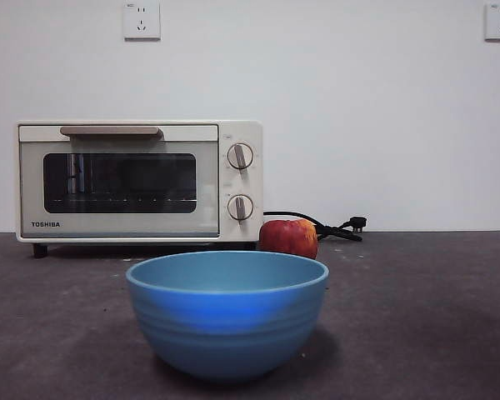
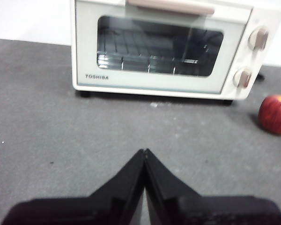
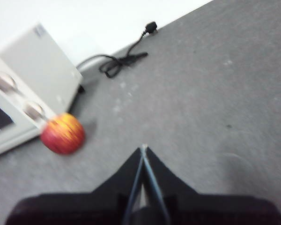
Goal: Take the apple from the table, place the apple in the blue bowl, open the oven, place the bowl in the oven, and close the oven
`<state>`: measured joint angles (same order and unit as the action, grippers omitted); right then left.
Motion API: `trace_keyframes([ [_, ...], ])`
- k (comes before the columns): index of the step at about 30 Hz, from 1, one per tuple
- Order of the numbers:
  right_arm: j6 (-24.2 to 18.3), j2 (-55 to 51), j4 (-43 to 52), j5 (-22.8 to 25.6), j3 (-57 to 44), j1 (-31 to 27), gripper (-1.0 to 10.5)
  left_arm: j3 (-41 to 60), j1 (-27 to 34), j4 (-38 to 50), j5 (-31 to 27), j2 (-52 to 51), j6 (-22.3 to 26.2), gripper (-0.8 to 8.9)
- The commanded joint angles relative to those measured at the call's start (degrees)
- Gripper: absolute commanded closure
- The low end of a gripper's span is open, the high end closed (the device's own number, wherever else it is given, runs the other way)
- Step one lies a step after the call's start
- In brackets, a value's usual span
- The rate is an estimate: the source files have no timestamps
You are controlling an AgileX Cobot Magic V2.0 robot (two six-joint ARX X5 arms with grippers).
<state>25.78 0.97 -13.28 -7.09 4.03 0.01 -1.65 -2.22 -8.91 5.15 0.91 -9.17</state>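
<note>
Front view, blue bowl (image 1: 227, 317) partly hides apple (image 1: 289, 237), no claws visible

red apple (image 1: 288, 237) beside shut oven (image 1: 139, 181) (blue bowl (image 1: 227, 313) empty)

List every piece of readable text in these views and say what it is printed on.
"TOSHIBA": dark capitals on the lower corner of the oven door frame, readable in the front view and the left wrist view.
Markings around the two knobs: too small to read.
Small mark on the oven's side panel, seen in the right wrist view: too blurred to read.
The apple, blue bowl and wall sockets show no text.
</note>
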Motion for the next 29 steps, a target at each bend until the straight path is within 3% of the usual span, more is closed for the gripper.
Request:
trace_keyframes([
  [1, 5.66, 1.88, 0.33, -0.31, 4.59, -0.02, 9.6, -2.71, -0.11, 0.59, 0.22, 0.07, -2.78, 8.19],
  [5, 4.59, 9.75, -4.5, -4.44, 12.72, 0.0, 9.6, -7.54, -0.09, -0.15, 0.24, 1.86, -7.17, 8.19],
  [10, -3.45, 26.45, -8.0, -11.89, 24.92, 0.04, 9.6, -14.62, -0.09, -4.2, 0.68, 9.03, -13.42, 8.19],
  [14, -9.05, 41.07, -11.54, -15.74, 35.89, 0.07, 9.6, -19.19, -0.11, -6.01, 1.75, 17.0, -13.84, 8.19],
  [21, -14.62, 63.82, -21.46, -15.1, 55.65, 4.42, 9.6, -25.64, -0.11, -8.81, 6.34, 30.23, -13.79, 8.18],
  [29, -20.55, 85.5, -27.36, -8.41, 77.05, 17.62, 9.6, -28.33, -0.13, -10.84, 18.88, 40.87, -13.57, 8.18],
])
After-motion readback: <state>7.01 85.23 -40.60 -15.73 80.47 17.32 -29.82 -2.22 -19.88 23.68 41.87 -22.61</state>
